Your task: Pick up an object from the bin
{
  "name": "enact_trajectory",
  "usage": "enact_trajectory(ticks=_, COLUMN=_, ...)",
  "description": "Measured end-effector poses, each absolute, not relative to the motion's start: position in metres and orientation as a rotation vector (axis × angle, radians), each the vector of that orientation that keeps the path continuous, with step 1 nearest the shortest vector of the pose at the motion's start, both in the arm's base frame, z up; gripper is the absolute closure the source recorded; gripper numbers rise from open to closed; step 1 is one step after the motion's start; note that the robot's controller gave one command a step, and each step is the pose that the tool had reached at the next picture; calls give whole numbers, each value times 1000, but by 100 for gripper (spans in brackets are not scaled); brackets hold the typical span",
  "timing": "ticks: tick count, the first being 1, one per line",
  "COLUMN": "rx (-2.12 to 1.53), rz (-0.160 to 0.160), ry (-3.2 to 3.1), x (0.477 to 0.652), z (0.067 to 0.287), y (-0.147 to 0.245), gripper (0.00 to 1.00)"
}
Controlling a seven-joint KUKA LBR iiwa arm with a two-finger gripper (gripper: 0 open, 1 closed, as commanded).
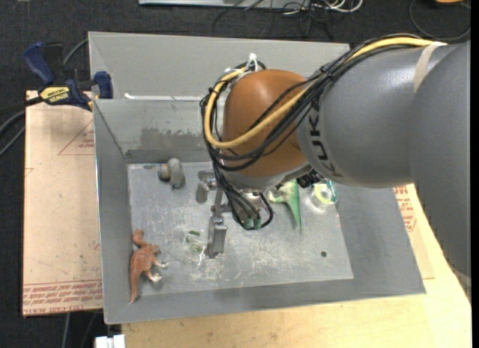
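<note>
**Hanging low over a thinly stocked bin**

The grey metal bin [112, 189] has sloping walls, so its few loose things have settled on the flat floor. The KUKA arm [389, 114] reaches across it. Its orange wrist cover [262, 122], looped with cables, carries the gripper [215, 223] pointing down near the middle of the floor. I'd judge it is set there for a pick. Whether the jaws stand wide or narrow I cannot tell, and I can make out nothing held.

The largest of the loose things is a brown toy dinosaur [142, 263]. It is well apart from the gripper, off toward the near-left corner, and seems to lie on its side by the foot of the wall. A green-and-white plastic piece [296, 200] lies near the gripper on the arm's side, partly under the cover. A small grey lump [174, 173] sits near the gripper toward the back wall. Smallest are the green scraps [196, 243], just beside the gripper's tip. They look the likeliest target, though they offer little to grip.
</note>
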State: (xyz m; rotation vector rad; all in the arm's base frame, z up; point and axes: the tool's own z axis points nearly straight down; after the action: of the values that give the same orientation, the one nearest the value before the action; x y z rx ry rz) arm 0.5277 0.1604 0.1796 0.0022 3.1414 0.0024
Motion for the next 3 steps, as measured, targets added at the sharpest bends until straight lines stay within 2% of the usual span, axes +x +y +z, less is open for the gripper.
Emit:
enact_trajectory(ticks=1, rx=2, rz=2, ry=3141, x=528, z=180, y=160, gripper=0)
enact_trajectory(ticks=2, rx=-246, rz=3, ry=3131, x=503, z=151, y=167, gripper=0)
enact_trajectory(ticks=3, rx=-320, rz=3, ry=3128, x=496, z=145, y=166, gripper=0)
